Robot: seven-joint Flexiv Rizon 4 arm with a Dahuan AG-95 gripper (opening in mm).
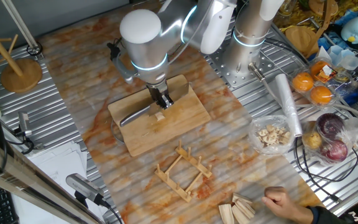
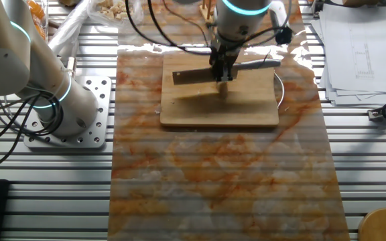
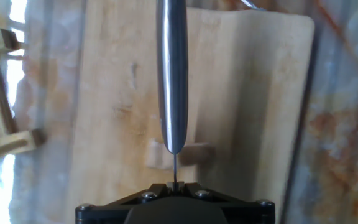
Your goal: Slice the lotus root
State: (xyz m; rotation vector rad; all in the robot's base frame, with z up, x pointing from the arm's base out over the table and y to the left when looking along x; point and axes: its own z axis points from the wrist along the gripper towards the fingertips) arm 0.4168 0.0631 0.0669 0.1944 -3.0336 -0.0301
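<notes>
On one cutting board (image 1: 166,118), I'm seeing my pincer (image 1: 162,103) pinching one knife (image 2: 200,74) over one lotus root (image 3: 182,154).

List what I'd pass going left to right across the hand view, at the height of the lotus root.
Wooden rack → bare part of the cutting board → lotus root, with the knife held over it → marbled table mat.
</notes>
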